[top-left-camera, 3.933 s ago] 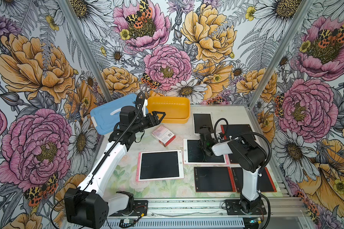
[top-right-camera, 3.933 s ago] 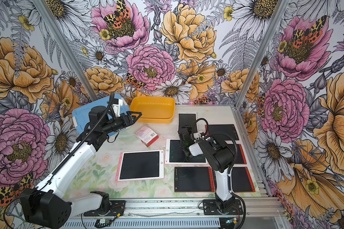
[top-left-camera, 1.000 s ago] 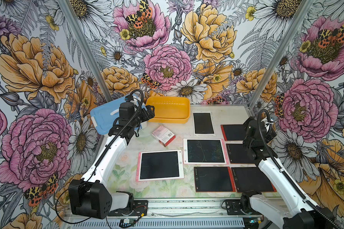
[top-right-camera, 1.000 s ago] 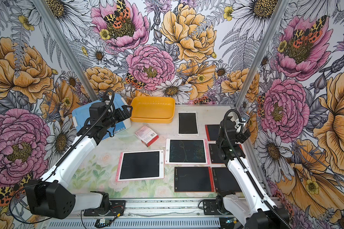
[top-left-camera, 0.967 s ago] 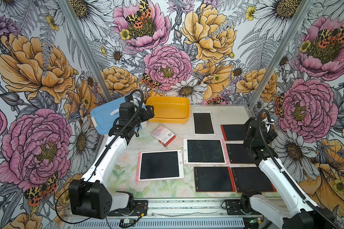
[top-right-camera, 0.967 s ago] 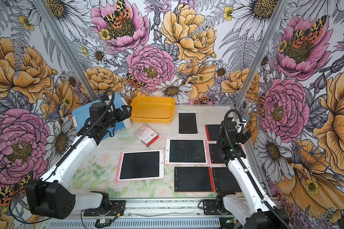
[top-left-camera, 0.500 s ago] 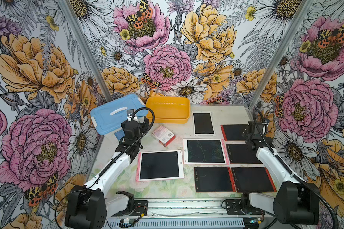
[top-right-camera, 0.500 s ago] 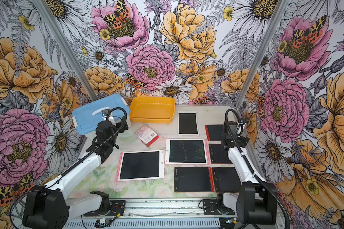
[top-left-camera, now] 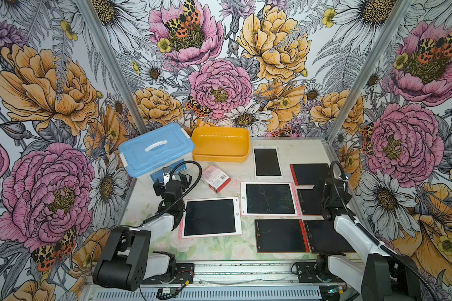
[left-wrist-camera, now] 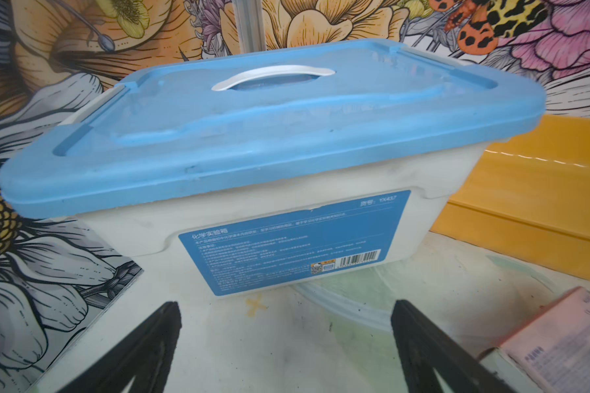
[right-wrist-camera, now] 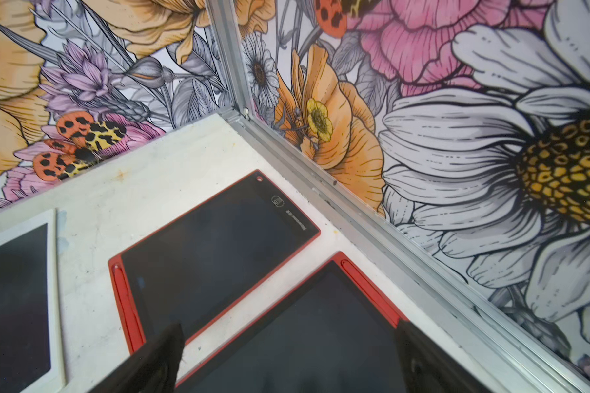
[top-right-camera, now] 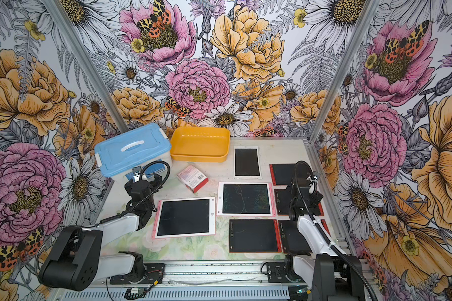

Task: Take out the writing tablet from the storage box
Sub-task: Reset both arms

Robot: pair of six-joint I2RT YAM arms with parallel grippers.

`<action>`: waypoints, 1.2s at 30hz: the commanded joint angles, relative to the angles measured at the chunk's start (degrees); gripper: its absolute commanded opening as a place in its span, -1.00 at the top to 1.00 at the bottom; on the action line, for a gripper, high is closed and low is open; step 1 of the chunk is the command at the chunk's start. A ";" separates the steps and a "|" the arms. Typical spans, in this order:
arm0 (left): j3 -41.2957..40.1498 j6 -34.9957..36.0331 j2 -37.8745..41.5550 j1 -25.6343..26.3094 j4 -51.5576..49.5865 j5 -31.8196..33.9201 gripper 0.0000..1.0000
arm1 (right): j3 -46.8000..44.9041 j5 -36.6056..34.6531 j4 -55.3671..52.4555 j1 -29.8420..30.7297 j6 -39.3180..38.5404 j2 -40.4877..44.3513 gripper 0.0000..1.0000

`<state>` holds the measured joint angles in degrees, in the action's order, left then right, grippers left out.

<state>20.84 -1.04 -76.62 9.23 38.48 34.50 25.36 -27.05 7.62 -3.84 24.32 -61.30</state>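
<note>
Shallow yellow-orange plastic storage box [top-left-camera: 219, 157] at the rear of the surface [top-left-camera: 298, 151], just beside a translucent blue-lidded box [top-left-camera: 155, 148]. Seven flat writing tablets [top-left-camera: 209, 217] lie on the surface outside it. Left gripper [left-wrist-camera: 285, 309], jaws spread, faces the blue-lidded box. Right gripper [right-wrist-camera: 288, 328], jaws spread, hangs over two red-framed tablets [right-wrist-camera: 215, 245].

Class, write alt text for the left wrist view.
A white box with a blue lid and white handle fills the view, beyond the open left claw. A yellow bin stands beside it; a pink carton lies nearer.
</note>
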 commanded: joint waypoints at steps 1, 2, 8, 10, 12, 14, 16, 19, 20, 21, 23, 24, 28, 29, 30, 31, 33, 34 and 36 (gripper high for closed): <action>-1.05 1.57 -2.47 -1.01 10.37 -0.50 -0.98 | -1.44 0.68 8.47 0.21 -1.68 -0.43 -0.99; -1.19 1.86 -3.86 -1.13 12.18 -0.64 -0.98 | -1.74 0.72 9.56 0.38 -2.08 -0.89 -0.99; -0.27 4.01 -8.40 -1.19 15.75 -4.96 -0.98 | -1.59 0.12 11.20 0.91 -2.96 -2.50 -0.99; 0.29 3.97 -8.45 -1.48 14.09 -5.83 -0.98 | -2.05 0.16 12.52 0.88 -3.32 -3.28 -0.99; 1.13 2.89 -8.31 -3.09 11.84 -9.07 -0.98 | -1.74 0.66 12.82 0.94 -3.79 -4.67 -0.99; 2.84 1.43 -9.16 -6.18 8.78 -15.85 -0.97 | -1.37 1.59 13.82 1.04 -4.55 -6.52 -0.99; 2.33 -0.19 -10.02 -8.92 10.01 -21.78 -0.98 | -1.34 2.01 16.13 1.22 -5.15 -8.37 -0.99; 0.55 0.72 -12.13 -8.00 15.13 -20.44 -0.98 | -1.72 3.01 20.15 1.42 -6.04 -10.53 -0.99; 1.07 0.57 -11.13 -8.00 12.63 -20.25 -0.98 | -1.81 3.41 21.43 1.39 -6.49 -11.10 -0.99; 0.90 0.59 -11.36 -8.00 13.92 -20.29 -0.98 | -1.73 4.28 22.19 1.46 -7.29 -11.80 -0.99; 0.58 0.66 -12.04 -8.09 15.51 -20.57 -0.98 | -1.41 5.08 23.06 1.68 -8.09 -13.33 -0.99; 0.73 0.59 -11.67 -8.09 14.53 -20.40 -0.98 | -1.38 5.70 23.55 1.89 -8.55 -13.96 -0.99; 0.58 0.52 -11.96 -7.98 15.25 -20.35 -0.98 | -2.09 5.57 27.49 2.34 -11.09 -15.89 -0.99; 0.50 0.67 -12.10 -7.97 15.71 -20.28 -0.98 | -2.62 5.31 30.28 2.36 -12.11 -16.33 -0.99; 0.52 0.64 -11.98 -8.02 15.46 -20.27 -0.98 | -4.00 5.54 34.41 2.34 -13.31 -17.18 -0.99; 0.47 0.63 -12.03 -8.00 15.62 -20.26 -0.98 | -4.85 6.86 37.48 2.23 -13.52 -18.02 -0.99; 0.56 0.64 -11.97 -8.03 15.53 -20.26 -0.98 | -6.66 8.03 43.63 2.77 -14.91 -21.09 -0.99; 0.48 0.64 -12.02 -8.02 15.67 -20.26 -0.98 | -7.28 8.57 46.49 3.07 -15.74 -21.87 -0.99; 0.43 0.66 -11.97 -7.96 15.57 -20.30 -0.98 | -6.91 8.21 45.07 3.66 -16.11 -21.54 -0.99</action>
<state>21.98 0.14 -88.40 1.04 52.18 15.53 18.96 -20.27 44.66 -0.99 10.94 -82.21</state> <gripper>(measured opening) 0.989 0.994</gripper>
